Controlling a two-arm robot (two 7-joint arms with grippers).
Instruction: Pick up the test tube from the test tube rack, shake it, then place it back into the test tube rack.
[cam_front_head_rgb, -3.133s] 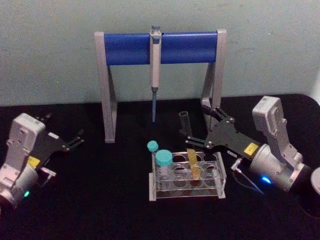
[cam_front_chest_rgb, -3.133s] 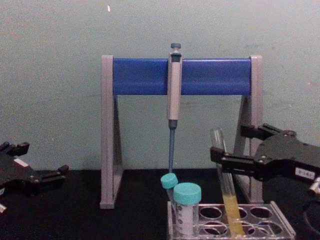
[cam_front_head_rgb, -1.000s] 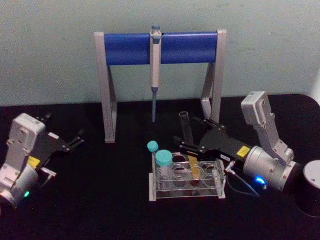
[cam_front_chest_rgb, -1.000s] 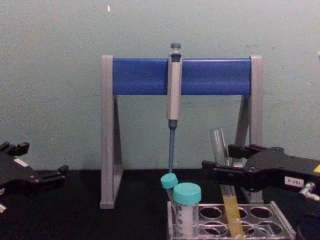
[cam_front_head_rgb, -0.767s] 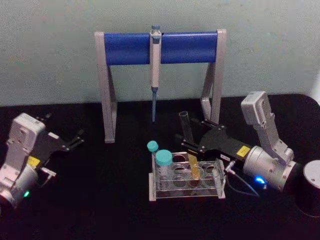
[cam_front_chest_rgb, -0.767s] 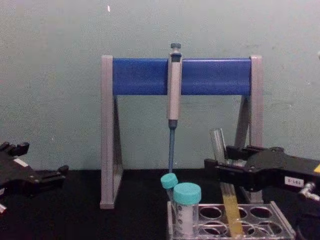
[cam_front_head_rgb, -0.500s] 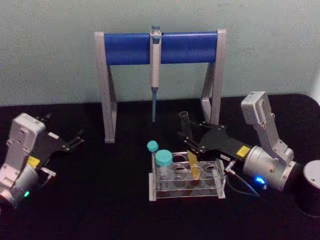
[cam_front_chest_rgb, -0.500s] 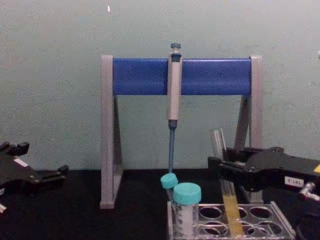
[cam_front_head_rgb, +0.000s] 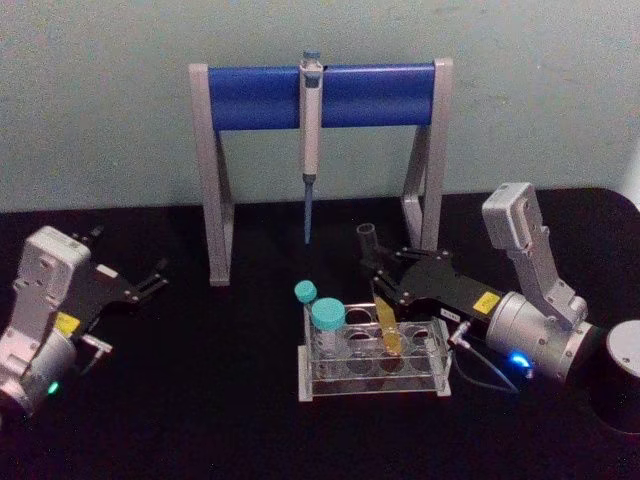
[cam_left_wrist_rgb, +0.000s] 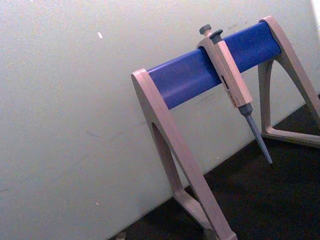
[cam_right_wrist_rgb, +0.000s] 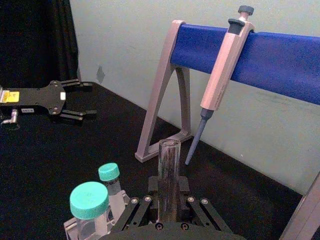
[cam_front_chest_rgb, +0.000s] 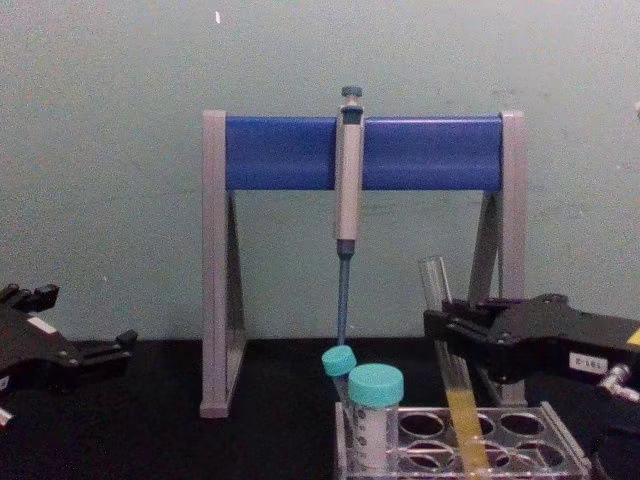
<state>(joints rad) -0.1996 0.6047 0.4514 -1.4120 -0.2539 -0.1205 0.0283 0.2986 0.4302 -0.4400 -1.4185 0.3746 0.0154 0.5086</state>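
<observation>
Test tube clamped in right hand.

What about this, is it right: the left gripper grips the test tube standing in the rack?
No, the right gripper grips the test tube standing in the test tube rack; the chest view shows it. The left gripper waits open at the left.

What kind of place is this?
Probably a science lab bench: a pipette hangs on a stand, and the right gripper holds a test tube of yellow liquid in a test tube rack.
</observation>
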